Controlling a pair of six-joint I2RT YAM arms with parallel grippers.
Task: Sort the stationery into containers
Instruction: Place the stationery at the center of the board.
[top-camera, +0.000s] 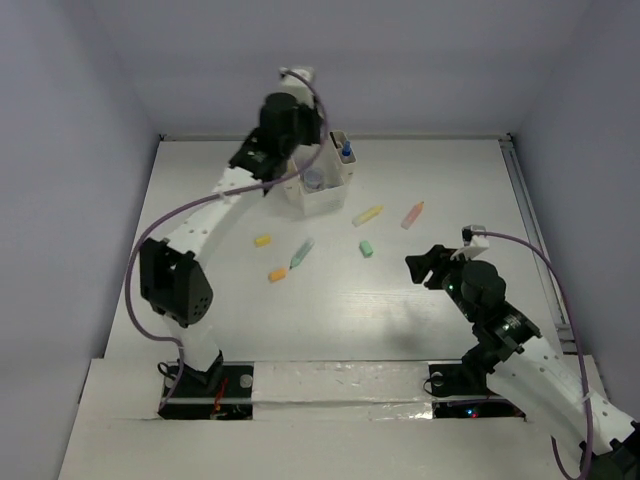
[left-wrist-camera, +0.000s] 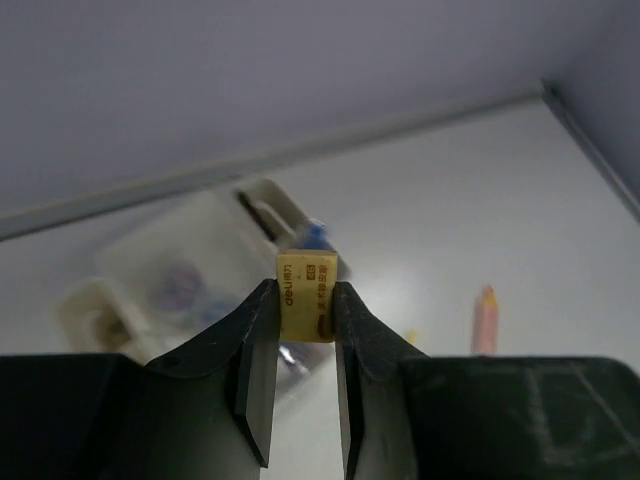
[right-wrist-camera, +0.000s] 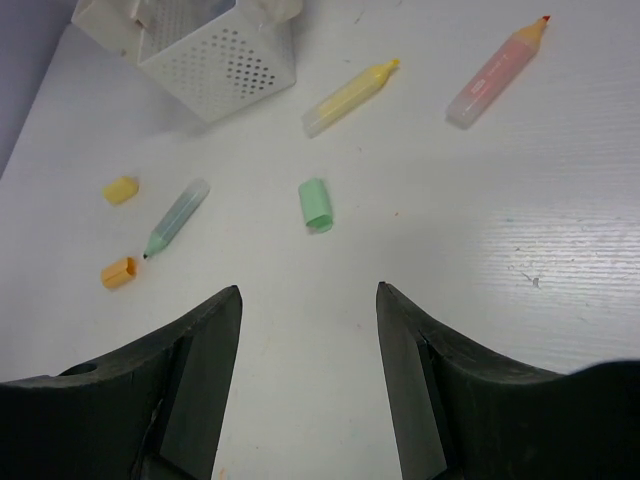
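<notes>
Eraser (left-wrist-camera: 306, 270), likely light and grippy, sat clenched across its flat faces in the left tool (left-wrist-camera: 304, 305) above the organizer (top-camera: 312, 200).

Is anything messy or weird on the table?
Yes. The yellow highlighter, pink highlighter and green highlighter lie uncapped, tips bare. A yellow cap, orange cap and green cap lie loose, scattered away from them.

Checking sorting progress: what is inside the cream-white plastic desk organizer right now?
In the cream-white plastic desk organizer, a blue-capped clear bottle stands in a far compartment and a round purple jar sits nearer. The left arm hides its left part.
</notes>
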